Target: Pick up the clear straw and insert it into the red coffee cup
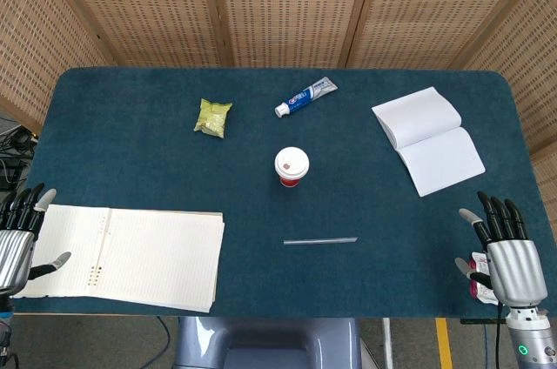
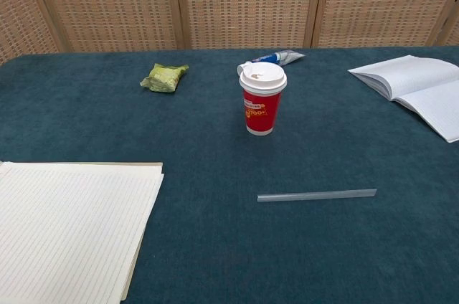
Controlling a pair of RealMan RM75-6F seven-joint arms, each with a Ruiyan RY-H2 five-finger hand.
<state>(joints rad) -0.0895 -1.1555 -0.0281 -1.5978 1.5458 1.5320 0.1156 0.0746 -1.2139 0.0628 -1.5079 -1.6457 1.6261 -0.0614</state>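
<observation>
Woven screens back a blue-carpeted surface [image 1: 130, 151]. At its centre the red coffee cup [image 2: 262, 100] stands upright, lidded, ready for insertion. Just toward six o'clock lies the clear straw [image 2: 316, 195], flat and untouched, at ten o'clock of the right hand [image 1: 505, 251]. Both it and the left hand [image 1: 19, 234] are spread and empty.

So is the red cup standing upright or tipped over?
Upright: the red coffee cup stands on its base on the table, white lid on top. The clear straw lies flat nearby.
</observation>
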